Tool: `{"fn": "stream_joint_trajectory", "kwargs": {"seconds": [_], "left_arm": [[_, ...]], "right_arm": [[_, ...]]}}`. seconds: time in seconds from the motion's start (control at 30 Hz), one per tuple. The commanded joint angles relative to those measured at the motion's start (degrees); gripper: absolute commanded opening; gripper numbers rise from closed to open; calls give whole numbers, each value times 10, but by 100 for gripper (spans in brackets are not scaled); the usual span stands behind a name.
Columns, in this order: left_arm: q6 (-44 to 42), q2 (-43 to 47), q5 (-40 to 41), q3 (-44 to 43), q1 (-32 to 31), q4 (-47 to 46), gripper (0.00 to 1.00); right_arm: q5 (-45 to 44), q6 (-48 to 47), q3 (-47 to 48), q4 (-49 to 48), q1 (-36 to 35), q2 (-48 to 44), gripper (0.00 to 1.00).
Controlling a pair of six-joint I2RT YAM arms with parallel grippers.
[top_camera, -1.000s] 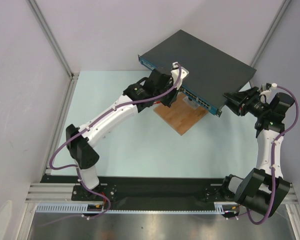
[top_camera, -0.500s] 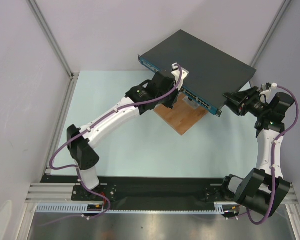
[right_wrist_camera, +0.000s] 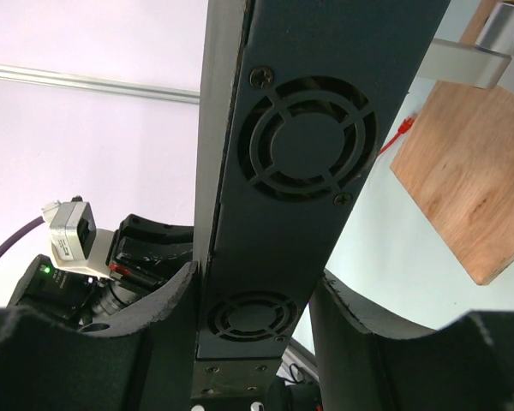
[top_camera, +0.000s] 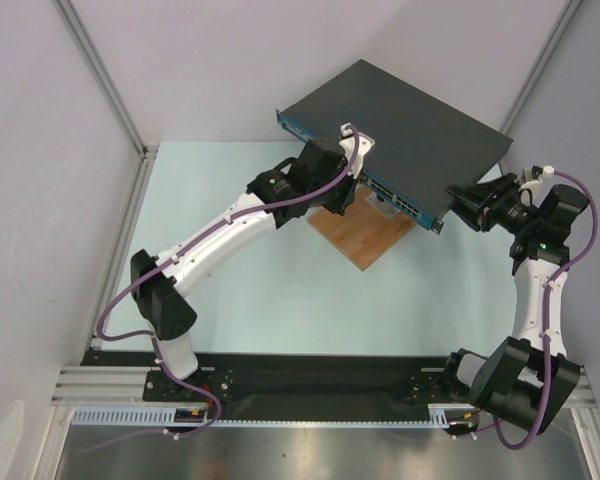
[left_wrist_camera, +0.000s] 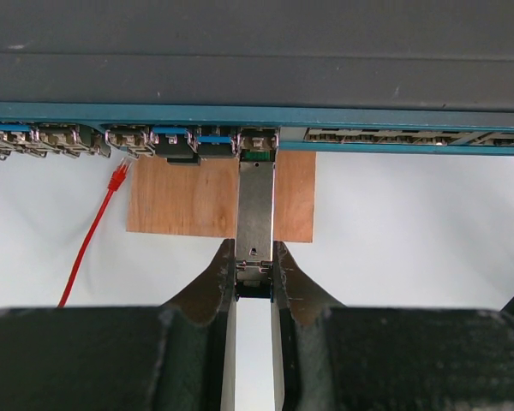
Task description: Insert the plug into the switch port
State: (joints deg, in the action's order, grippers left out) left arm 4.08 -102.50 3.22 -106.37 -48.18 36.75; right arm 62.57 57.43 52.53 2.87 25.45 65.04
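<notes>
Left gripper [left_wrist_camera: 254, 257] pinched nearly shut on the slim silver metal plug [left_wrist_camera: 255, 201] at a port [left_wrist_camera: 258, 139] in the blue strip [left_wrist_camera: 368, 114] of the flat dark grey switch [left_wrist_camera: 257, 51], right gripper [right_wrist_camera: 253, 287] half-spread, clamping its vented end; slight tilt could jam the plug against the rim.

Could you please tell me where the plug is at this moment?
The plug is centre frame in the left wrist view, pinched in the left tool, its tip at a port on the switch, over the wooden board.
</notes>
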Motion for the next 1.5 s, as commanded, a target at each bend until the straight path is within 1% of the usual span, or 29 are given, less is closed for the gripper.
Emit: {"fn": "stream_joint_trajectory", "kwargs": {"seconds": [0.0,0.17,0.37,0.87,1.23,1.47], "left_arm": [[-3,39,10,2,15,-52,0],[-15,35,27,-4,15,-50,0],[-23,9,65,-25,15,-12,0],[-23,4,73,-14,16,-12,0],[1,-38,55,-73,15,8,0],[6,-43,46,-92,15,9,1]], "right_arm": [[-29,-72,27,-46,-10,-7,0],[-29,-72,25,-45,-10,-7,0],[-28,-74,26,-44,-10,-8,0],[-30,-77,27,-39,-10,-9,0],[-30,-74,27,-38,-9,-10,0],[-32,-77,26,-35,-11,-10,0]]}}
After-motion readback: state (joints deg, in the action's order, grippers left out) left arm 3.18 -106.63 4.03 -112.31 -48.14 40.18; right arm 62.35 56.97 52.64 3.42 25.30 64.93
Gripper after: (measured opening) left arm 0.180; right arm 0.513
